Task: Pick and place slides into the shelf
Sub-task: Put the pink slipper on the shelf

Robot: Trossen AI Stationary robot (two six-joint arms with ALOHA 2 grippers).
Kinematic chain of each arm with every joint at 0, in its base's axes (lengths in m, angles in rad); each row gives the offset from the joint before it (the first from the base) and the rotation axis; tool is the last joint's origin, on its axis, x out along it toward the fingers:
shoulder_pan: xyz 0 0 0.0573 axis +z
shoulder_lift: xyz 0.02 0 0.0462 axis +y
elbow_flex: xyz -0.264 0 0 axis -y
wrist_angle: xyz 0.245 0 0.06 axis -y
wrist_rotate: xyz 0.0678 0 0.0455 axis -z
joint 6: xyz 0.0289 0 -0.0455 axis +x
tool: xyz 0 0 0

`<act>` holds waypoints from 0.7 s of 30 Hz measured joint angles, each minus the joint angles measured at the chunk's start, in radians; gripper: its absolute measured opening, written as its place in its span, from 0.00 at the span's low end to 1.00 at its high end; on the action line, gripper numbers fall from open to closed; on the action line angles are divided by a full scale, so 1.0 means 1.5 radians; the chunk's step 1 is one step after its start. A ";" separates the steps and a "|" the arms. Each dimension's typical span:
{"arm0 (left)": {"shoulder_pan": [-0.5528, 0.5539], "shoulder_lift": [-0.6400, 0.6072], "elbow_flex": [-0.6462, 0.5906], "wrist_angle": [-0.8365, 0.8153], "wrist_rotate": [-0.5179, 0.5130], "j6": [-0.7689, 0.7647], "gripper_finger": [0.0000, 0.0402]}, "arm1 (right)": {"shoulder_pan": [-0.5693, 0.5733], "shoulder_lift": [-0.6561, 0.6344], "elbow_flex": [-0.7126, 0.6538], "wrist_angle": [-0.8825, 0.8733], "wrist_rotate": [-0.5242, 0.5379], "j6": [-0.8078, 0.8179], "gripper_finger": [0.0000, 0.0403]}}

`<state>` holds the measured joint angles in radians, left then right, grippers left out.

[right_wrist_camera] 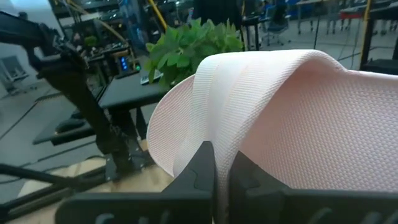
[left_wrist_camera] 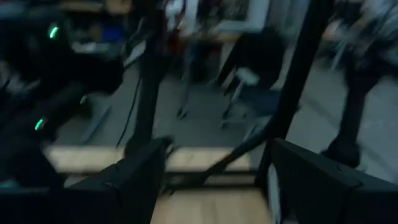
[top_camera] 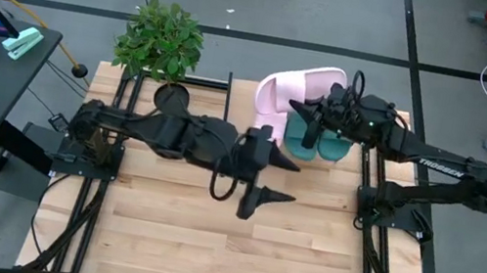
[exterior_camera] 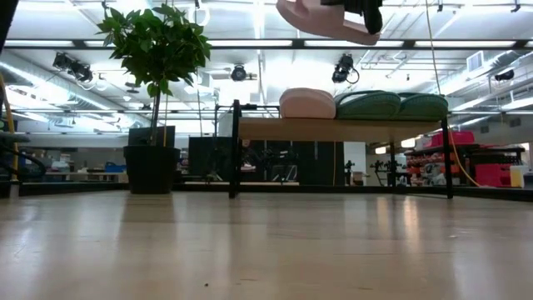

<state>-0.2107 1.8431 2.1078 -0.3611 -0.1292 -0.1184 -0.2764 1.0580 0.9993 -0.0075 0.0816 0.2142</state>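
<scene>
Held pink slide (right_wrist_camera: 273,118): pale pink foam, fine pebbled surface texture, wide strap arching up as a smooth curved band. In the high view it (top_camera: 300,84) sits over the far end of the table, above the shelf (top_camera: 231,95); its long axis runs roughly along the shelf plank, sloping slightly. In the low view it (exterior_camera: 321,21) hangs high above the shelf (exterior_camera: 341,129), sole tilted, lower toward the picture's right.

Right gripper (right_wrist_camera: 222,174): both dark fingers pressed close together on the edge of the slide's strap, pinching it. The slide extends ahead of and above the fingers. In the high view the gripper (top_camera: 322,110) is at the slide's near-right side.

On the shelf top: second pink slide (exterior_camera: 306,103), then two teal slides (exterior_camera: 391,105) in a row beside it, all lying flat.

Left gripper (top_camera: 267,175): over the table's middle, well apart from the shelf, fingers spread wide, nothing between them.

Potted plant (top_camera: 161,38) at the shelf's left end.
</scene>
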 joint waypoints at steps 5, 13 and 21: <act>0.022 -0.007 -0.082 0.102 0.030 -0.038 0.74 | -0.003 0.000 0.000 -0.017 -0.024 -0.001 0.02; 0.026 -0.071 -0.163 0.139 0.037 -0.040 0.74 | -0.012 0.002 0.000 -0.024 -0.061 -0.003 0.02; 0.051 -0.206 -0.323 0.166 0.037 -0.035 0.70 | -0.063 0.026 0.000 -0.031 -0.116 -0.001 0.02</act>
<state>-0.1339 1.5334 1.6238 -0.1127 -0.0741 -0.1716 -0.3705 1.0968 0.9997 -0.0544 -0.0920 0.2122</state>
